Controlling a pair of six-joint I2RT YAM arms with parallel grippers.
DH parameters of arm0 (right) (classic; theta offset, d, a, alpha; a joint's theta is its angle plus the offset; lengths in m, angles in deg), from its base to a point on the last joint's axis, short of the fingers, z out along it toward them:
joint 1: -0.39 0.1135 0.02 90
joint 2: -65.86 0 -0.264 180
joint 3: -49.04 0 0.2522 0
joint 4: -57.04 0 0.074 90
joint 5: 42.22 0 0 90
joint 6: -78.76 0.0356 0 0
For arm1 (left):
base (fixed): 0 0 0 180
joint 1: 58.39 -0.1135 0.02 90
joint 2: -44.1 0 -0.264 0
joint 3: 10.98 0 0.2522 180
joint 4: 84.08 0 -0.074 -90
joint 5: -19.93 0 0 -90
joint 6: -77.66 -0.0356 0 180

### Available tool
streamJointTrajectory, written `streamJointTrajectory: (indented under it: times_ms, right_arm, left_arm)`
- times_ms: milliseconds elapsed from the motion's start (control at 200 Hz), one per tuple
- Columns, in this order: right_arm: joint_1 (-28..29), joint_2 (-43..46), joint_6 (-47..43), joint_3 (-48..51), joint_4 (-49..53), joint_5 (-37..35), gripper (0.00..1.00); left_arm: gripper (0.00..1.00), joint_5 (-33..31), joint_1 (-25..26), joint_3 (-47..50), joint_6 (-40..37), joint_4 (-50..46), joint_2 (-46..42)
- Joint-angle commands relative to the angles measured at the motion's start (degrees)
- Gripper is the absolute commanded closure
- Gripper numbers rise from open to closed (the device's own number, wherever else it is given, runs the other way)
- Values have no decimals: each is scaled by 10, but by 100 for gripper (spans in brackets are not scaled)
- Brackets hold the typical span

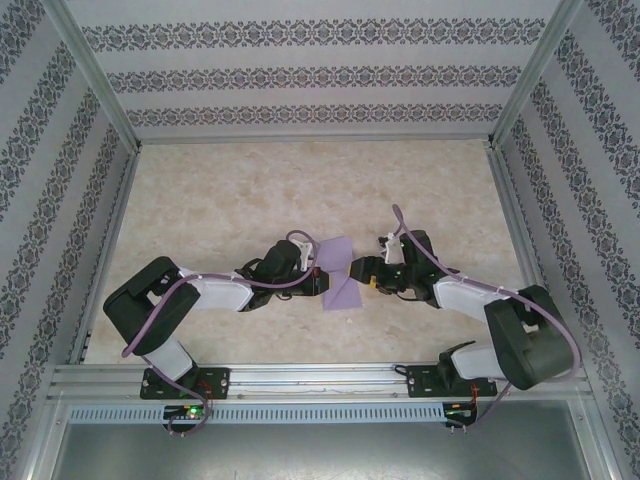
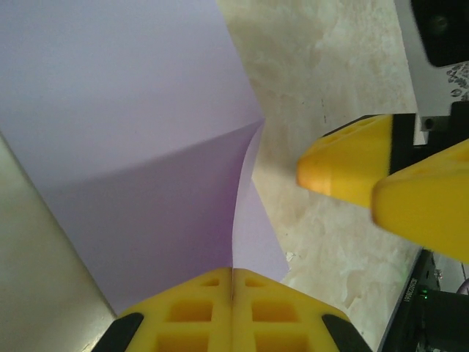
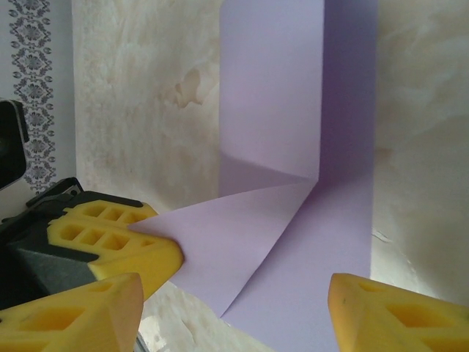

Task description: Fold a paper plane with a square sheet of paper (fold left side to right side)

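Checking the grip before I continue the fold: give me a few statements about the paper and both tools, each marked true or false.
1. The left tool is shut on the square sheet of paper. True.
2. The right tool is clamped on the sheet. False: its jaws stand open, gripping nothing.
3. The sheet lies fully flat on the table. False: one part is lifted and bent along a crease.
4. The sheet sits between the two tools. True.

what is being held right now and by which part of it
The left gripper is shut on the square sheet of paper, pinching the tip of its lifted flap. The right gripper is open and holds nothing.
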Motion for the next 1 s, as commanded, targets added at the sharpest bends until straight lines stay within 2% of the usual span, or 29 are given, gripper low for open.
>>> streamJointTrajectory:
  times_ms: [0,365,555,994]
  right_arm:
    - [10,-23,17,-17,-54,-13,33]
    - [24,-109,55,-35,-149,-15,31]
    - [28,-126,58,-39,-158,-23,30]
    - [42,-152,73,-42,-216,-3,40]
  left_arm:
    - [98,-8,-2,13,13,37,-13]
    - [98,-11,-2,19,14,37,-15]
    - [98,-12,-2,20,15,40,-16]
    - [95,-37,-2,39,30,52,4]
